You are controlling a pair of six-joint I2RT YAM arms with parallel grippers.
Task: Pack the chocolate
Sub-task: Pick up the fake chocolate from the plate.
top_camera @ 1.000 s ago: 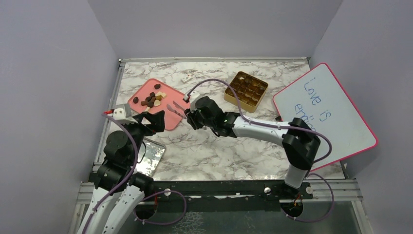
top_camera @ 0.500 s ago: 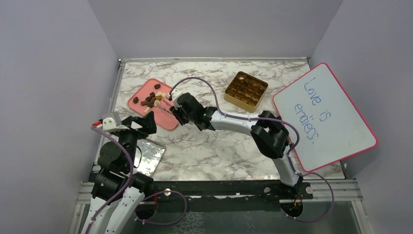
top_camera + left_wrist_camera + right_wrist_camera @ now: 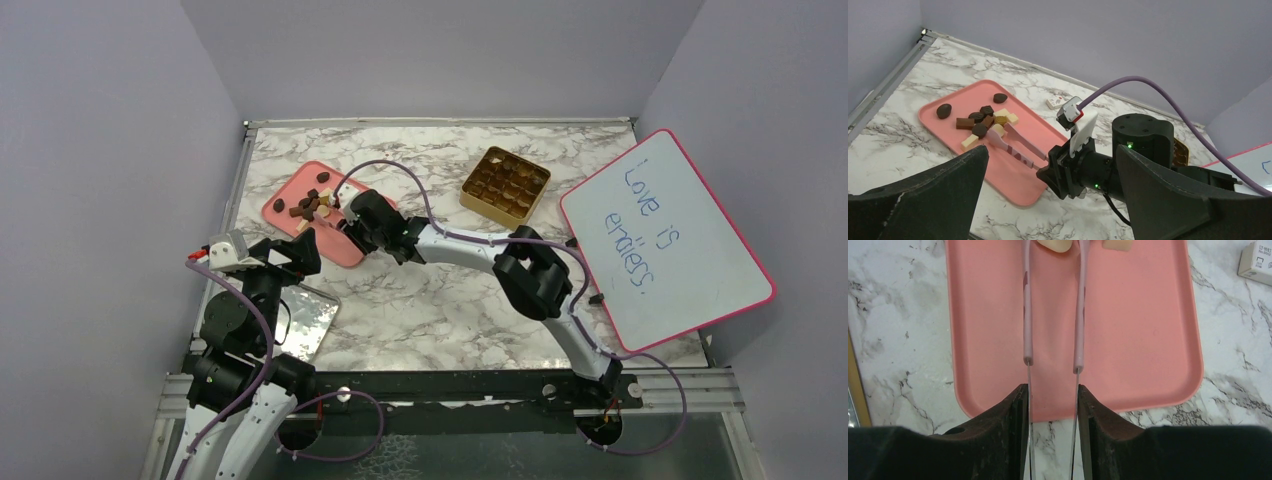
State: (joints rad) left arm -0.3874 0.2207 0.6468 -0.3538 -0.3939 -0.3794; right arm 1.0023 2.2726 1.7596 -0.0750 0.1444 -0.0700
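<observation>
Several chocolate pieces (image 3: 979, 119) beyond right hand (image 3: 1049, 171).

The right arm (image 3: 470, 245) lies slantwise across the tabletop (image 3: 420, 300), barring the straight way from the pink tray (image 3: 1138, 315) to the gold box (image 3: 488, 206). Its pink tweezers (image 3: 1000, 141) span the tray's near half; chocolate (image 3: 979, 117) crowds the far end. Marble nearer the bases lies open; the whiteboard (image 3: 690, 250) closes the right edge.

Pink tweezers (image 3: 1027, 315) pinched in right gripper (image 3: 1052, 396), arms either side of cream chocolate (image 3: 1058, 245), over pink tray (image 3: 1138, 330); marble table (image 3: 898, 315) beneath.
</observation>
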